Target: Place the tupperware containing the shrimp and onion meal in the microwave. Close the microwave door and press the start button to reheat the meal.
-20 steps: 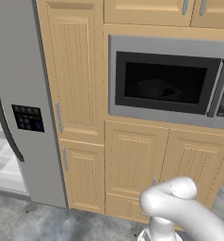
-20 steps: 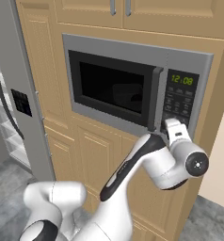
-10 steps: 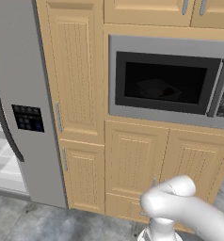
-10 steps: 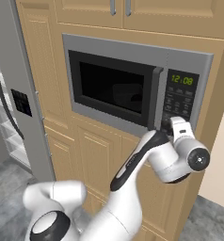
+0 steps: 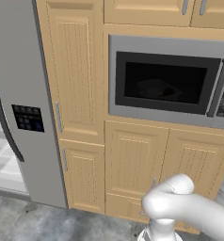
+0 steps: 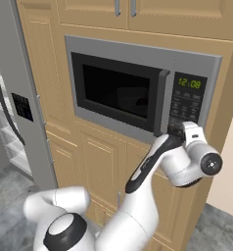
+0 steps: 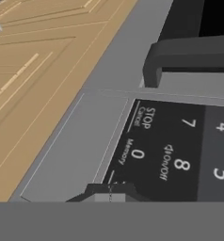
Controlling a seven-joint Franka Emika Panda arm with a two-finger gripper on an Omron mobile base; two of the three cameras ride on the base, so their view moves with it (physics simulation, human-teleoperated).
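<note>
The microwave (image 5: 168,80) (image 6: 138,88) sits built into the wooden cabinets, and the microwave door (image 5: 165,84) (image 6: 116,90) is closed flat. Through its dark window a faint tub shape, the tupperware (image 5: 154,88), shows dimly. The shrimp and onion meal cannot be made out behind the glass. My gripper (image 6: 178,129) (image 7: 109,190) is shut, its tips against the bottom of the keypad (image 6: 186,100) (image 7: 180,141), below the "0" and "Memory" keys. The dark bar handle (image 6: 161,103) (image 7: 189,52) stands just left of the keypad.
A tall grey fridge (image 5: 20,94) (image 6: 3,73) stands to the left, with clear shelves (image 5: 1,155) showing past its curved handle. Wooden cabinet doors (image 5: 132,164) lie below the microwave. My arm (image 6: 152,166) rises in front of the lower cabinets.
The wrist has shifted slightly right and up while the shut tips stay at the keypad's lower end. The microwave door has not moved.
</note>
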